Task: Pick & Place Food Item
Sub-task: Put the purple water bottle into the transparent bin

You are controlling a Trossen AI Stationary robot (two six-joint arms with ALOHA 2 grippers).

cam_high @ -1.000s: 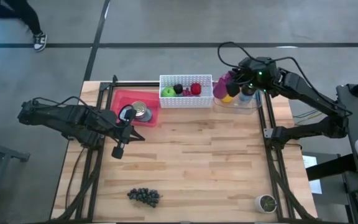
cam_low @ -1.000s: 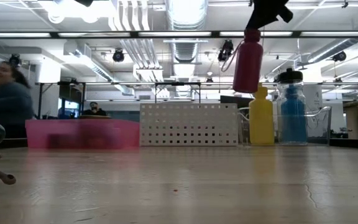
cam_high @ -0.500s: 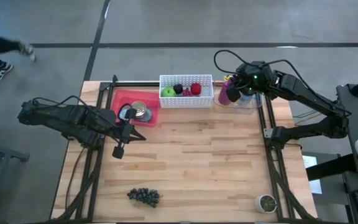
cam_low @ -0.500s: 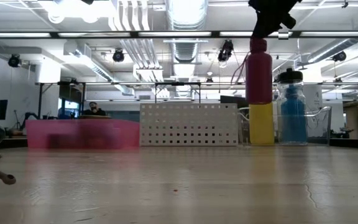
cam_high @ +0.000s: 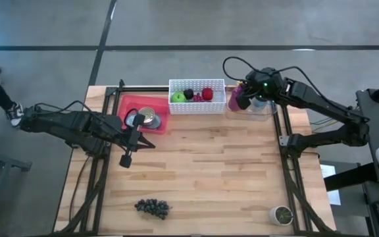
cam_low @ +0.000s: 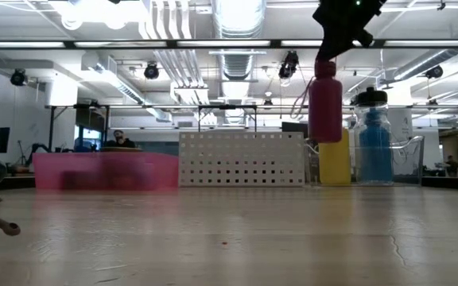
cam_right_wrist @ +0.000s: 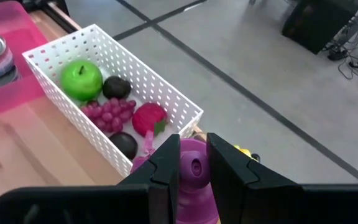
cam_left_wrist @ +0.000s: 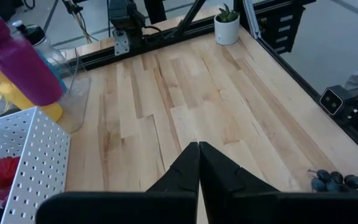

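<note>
**Magenta bottle gripped over the far right corner**

From above, we are seeing the right hand gripping the magenta bottle beside the white basket; the left hand, fingers together and empty, is waiting near the pink tray.

At tabletop level, we are watching the bottle hanging clear of the wood, before the yellow bottle.

Through the right wrist, fingers are pinching its cap.

Three bottles, two bins, two grape bunches.
</note>
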